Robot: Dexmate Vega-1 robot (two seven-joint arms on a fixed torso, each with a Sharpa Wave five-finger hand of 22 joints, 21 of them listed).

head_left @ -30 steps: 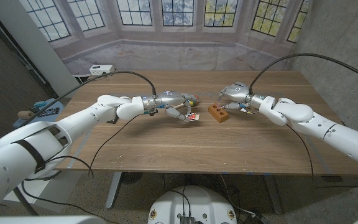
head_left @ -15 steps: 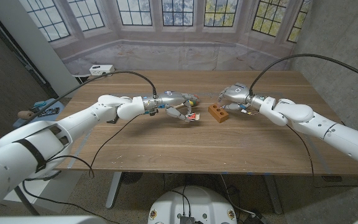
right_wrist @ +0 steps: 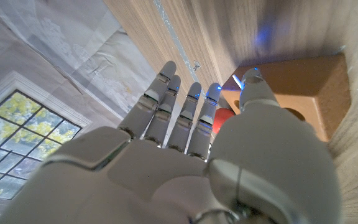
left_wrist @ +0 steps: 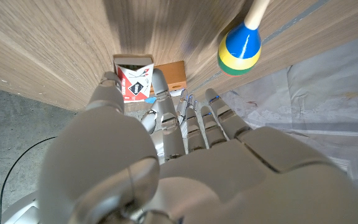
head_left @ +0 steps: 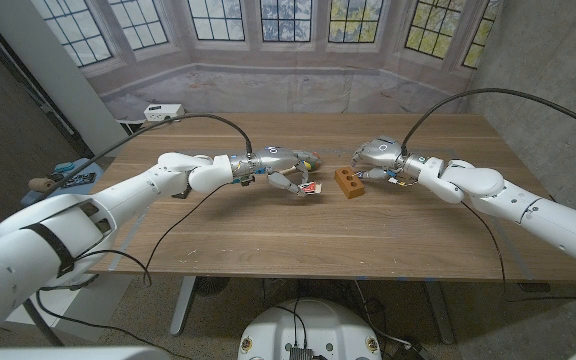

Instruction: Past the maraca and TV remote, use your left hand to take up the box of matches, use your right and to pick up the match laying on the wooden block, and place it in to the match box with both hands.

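Left hand [head_left: 280,168] fingers [left_wrist: 160,93] pinch small red-and-white cardboard matchbox [head_left: 309,189] just above wooden table [head_left: 268,240], print unreadable. Right hand [head_left: 375,155] fingers [right_wrist: 252,84] curl over orange wooden block [head_left: 350,181]; whether they grip anything, cannot tell. Open table nearer robot.

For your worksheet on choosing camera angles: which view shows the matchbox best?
The left wrist view: the matchbox sits close up between the left hand's fingers, label visible. The head view shows it only as a small red-and-white speck.
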